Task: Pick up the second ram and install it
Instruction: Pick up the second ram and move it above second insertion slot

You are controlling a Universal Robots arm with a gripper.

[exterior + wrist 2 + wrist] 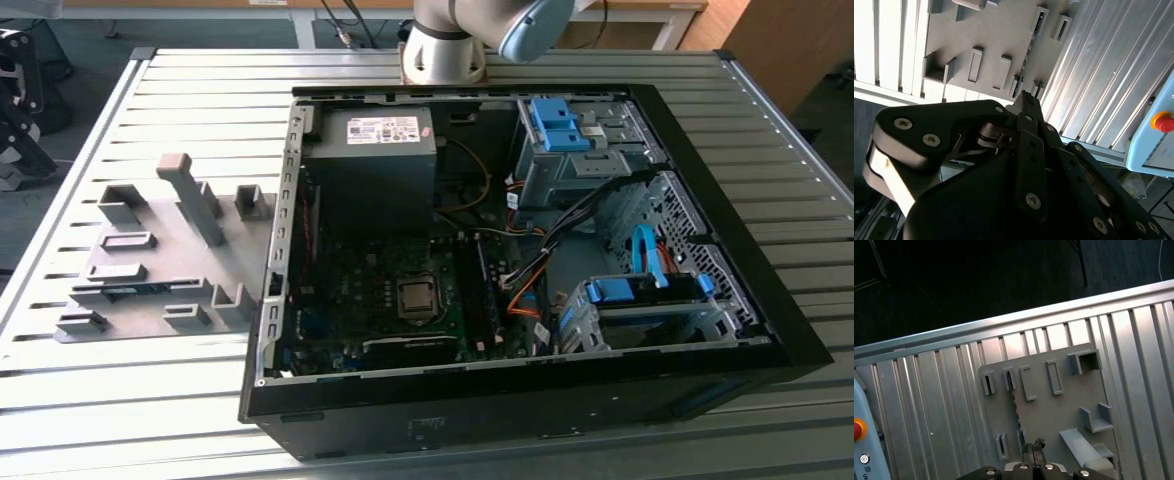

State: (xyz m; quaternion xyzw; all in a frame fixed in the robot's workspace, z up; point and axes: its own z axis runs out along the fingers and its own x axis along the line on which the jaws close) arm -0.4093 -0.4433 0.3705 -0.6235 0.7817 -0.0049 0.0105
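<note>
Claw (1035,449), closed, above fixture plate (1054,415) holding second ram (134,291).

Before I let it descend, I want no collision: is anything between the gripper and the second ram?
Nothing visible. In the first wrist view the gripper hangs over the grey fixture plate, with the second ram standing on edge in its slots close by, and bare plate between them.
</note>
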